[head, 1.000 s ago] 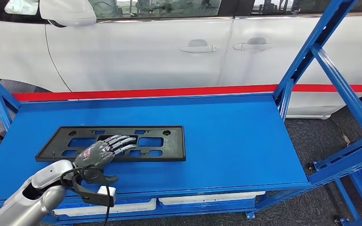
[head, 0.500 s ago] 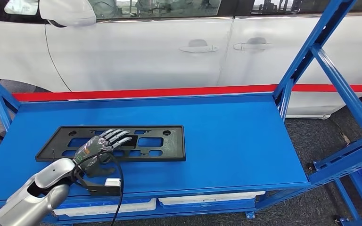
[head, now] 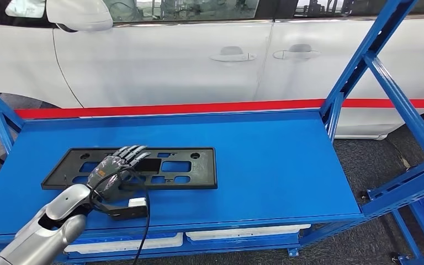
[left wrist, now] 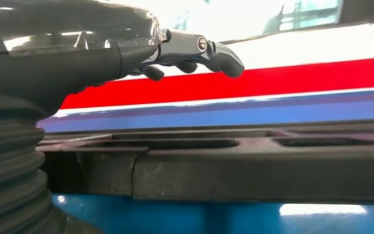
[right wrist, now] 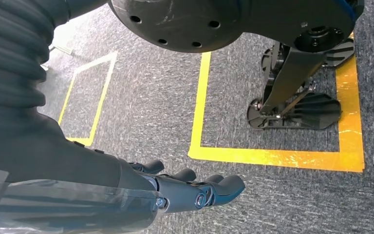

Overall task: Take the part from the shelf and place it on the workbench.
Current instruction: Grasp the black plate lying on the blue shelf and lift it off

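one part (head: pixel 138 167) is what you're after, a flat black plate frame with cut-outs, lying on the left half of the blue shelf (head: pixel 265 160). starting at the left, your left hand (head: pixel 114 170) is over the frame's near-left area, fingers spread and stretched forward above the cut-outs, holding nothing; from the head view you can't tell whether the fingertips touch the plastic, and the left wrist view shows the fingers (left wrist: pixel 214 51) lifted above the frame's edge with a gap under them. the frame looks thin, light and fairly stiff, though long enough that it would probably flex or tip if you lift it by one end. its top looks smooth and likely slippery, so a flat press won't carry it; judge the better hold to be hooking fingers through one of the middle cut-outs or curling around the near long edge close to the centre, thumb under, so it stays level. it lies flat on the deck, so getting under that edge may need a small slide toward the front lip first. further right the shelf deck is bare blue, with the white car (head: pixel 199 61) behind. your right hand (right wrist: pixel 195 192) hangs by the floor, fingers loosely extended and together, holding nothing.
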